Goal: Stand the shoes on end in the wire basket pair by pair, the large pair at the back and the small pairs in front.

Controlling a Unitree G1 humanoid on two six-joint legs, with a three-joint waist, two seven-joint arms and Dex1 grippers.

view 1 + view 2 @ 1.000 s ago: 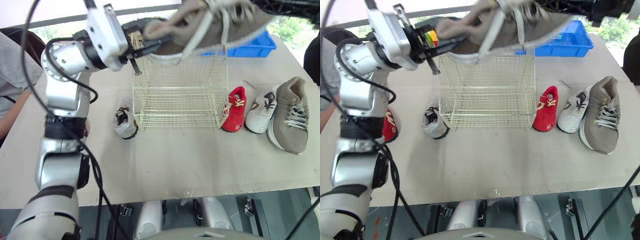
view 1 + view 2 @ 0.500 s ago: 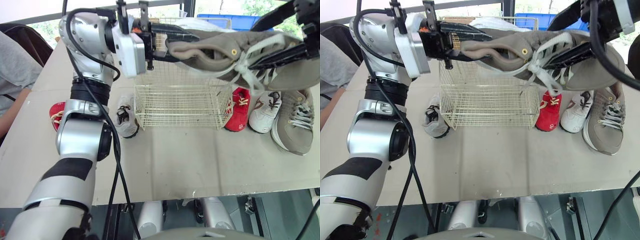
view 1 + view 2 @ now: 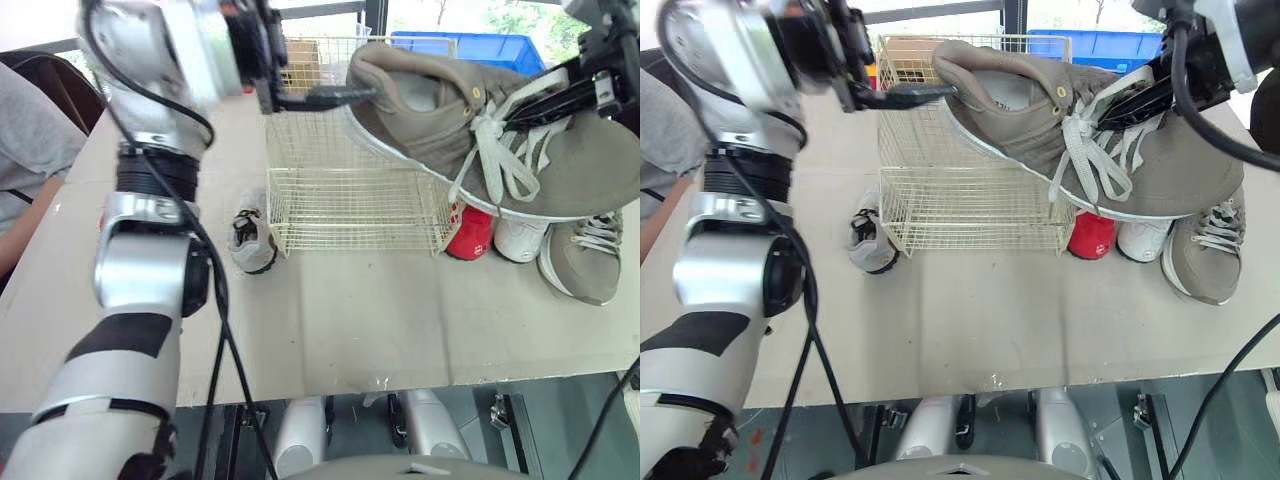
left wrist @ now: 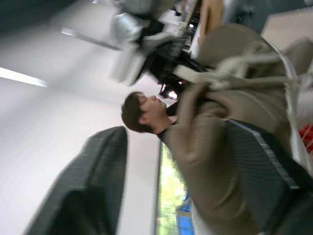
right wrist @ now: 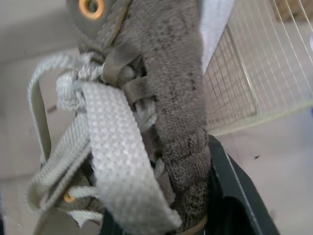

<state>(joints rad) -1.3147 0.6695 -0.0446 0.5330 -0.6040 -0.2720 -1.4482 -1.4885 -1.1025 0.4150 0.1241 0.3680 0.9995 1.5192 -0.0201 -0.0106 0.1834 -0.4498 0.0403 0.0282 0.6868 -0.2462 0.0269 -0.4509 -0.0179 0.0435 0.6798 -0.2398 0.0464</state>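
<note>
A large taupe shoe hangs in the air over the wire basket, heel to the left and toe low at the right. My right gripper is shut on its laced upper; one black finger presses against the tongue. My left gripper is at the heel and open, one finger standing well off the shoe. The matching taupe shoe lies on the table at the right, beside a white shoe and a red shoe. A small grey shoe sits left of the basket.
A blue bin and a cardboard box stand behind the basket. A person's grey sleeve is at the table's left edge. Bare tabletop stretches in front of the basket.
My left gripper has let go of the shoe's heel and spread its fingers. My right gripper has closed on the laces. The shoe has turned sole-down, its toe dropping to the right.
</note>
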